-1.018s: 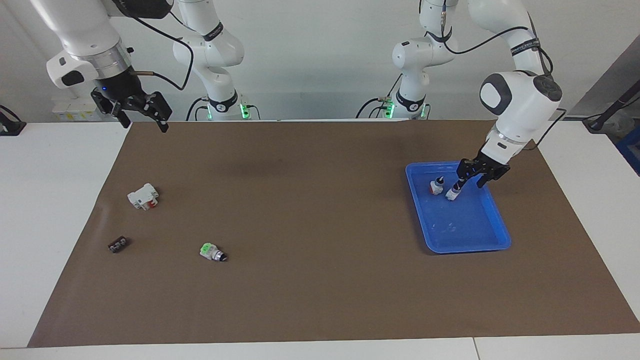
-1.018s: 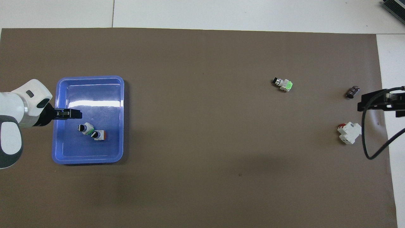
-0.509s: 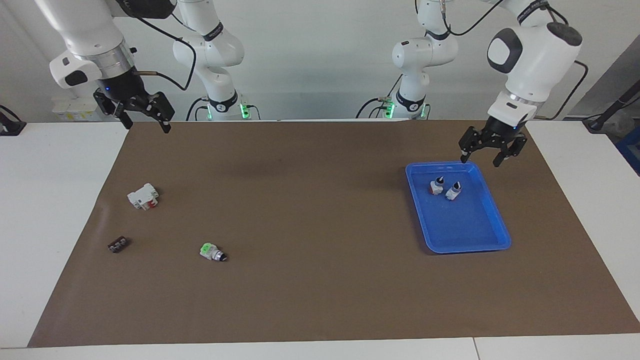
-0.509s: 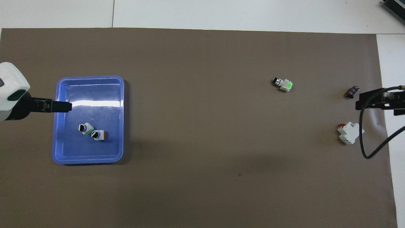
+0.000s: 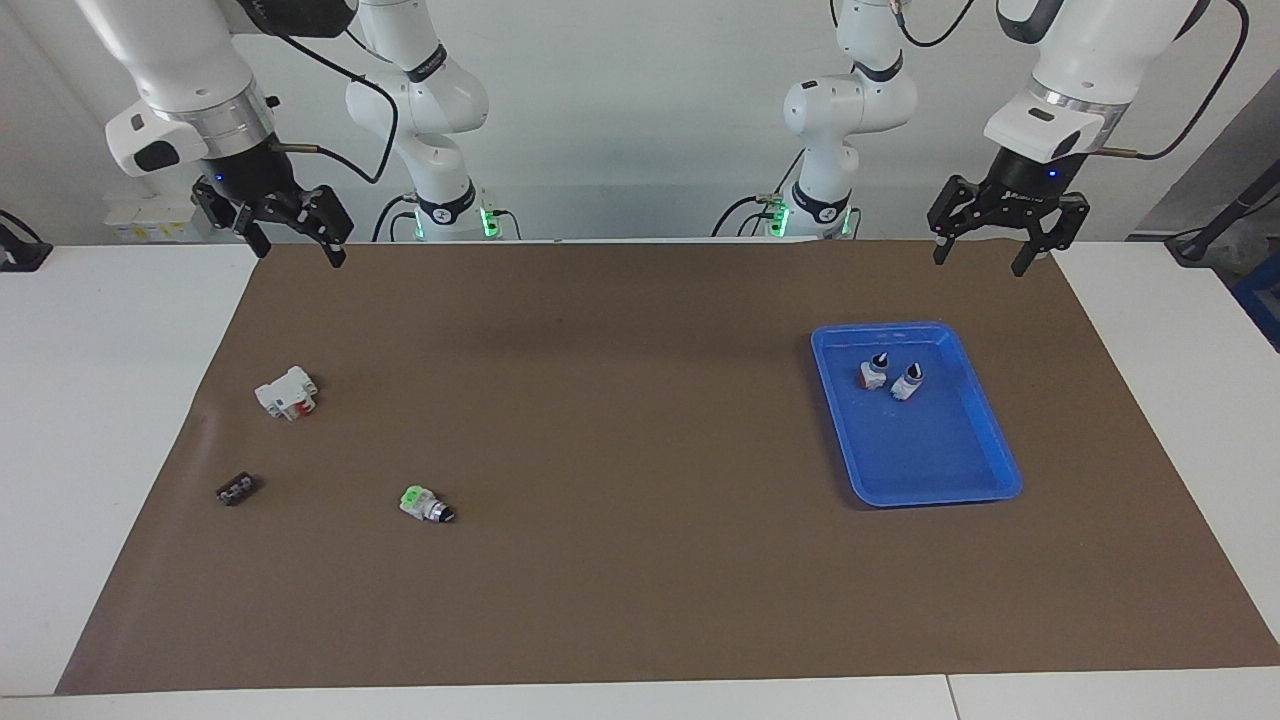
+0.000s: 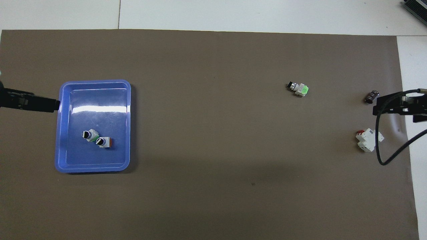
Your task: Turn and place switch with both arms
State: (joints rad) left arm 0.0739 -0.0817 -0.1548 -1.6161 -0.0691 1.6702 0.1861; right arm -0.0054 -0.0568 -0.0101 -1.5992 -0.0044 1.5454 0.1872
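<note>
Lifting clear now, the left gripper [image 5: 992,238] has let go and climbed from down inside the blue tray [image 5: 990,440] to the upper right of the facing view, its fingers spread wide and empty. Left standing in the tray is the switch [image 5: 908,381], black knob up, just beside the red-based switch [image 5: 873,373]; to my eye the placing is done. Over at the upper left, the right gripper [image 5: 287,222] waits above the mat's edge, fingers apart, holding nothing.

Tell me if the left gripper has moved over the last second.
Yes. The left gripper has risen out of the blue tray and now hangs open above the mat, nearer the robots' bases.
</note>
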